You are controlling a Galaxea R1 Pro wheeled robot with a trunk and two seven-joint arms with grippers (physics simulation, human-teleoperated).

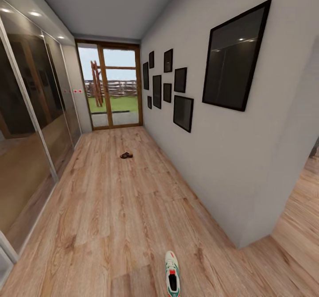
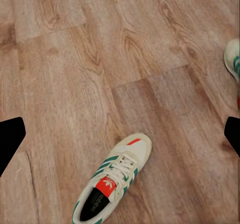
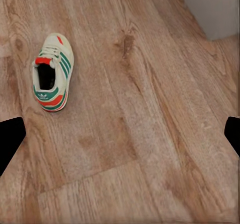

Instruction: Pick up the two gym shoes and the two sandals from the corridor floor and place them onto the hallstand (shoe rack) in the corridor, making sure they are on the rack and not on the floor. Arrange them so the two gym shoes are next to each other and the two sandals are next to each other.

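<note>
One gym shoe (image 2: 112, 181) lies on the wood floor (image 2: 65, 83) right under the left gripper (image 2: 120, 134), just a bit toward the near side of it. The shoe lies flat on its sole, and its long way runs slanted across the gap between the two dark finger tips, not straight along it. The left gripper is spread wide, with one tip far out on each side, and it holds nothing.

The right gripper (image 3: 120, 134) is spread wide too, and empty. A gym shoe (image 3: 52, 73) lies off to one side of it and farther out, well apart from its tips. I think the left arm is the nearer one for a grab, and it may need to turn to line up with the shoe.

From the head camera, a gym shoe (image 1: 172, 274) sits close to the robot, its heel cut off at the edge. A small brown sandal (image 1: 126, 155) lies far down the corridor. A bit of a second shoe (image 2: 232, 58) peeks in at the edge of the left wrist picture. The glass door (image 1: 110, 86) is at the end.
</note>
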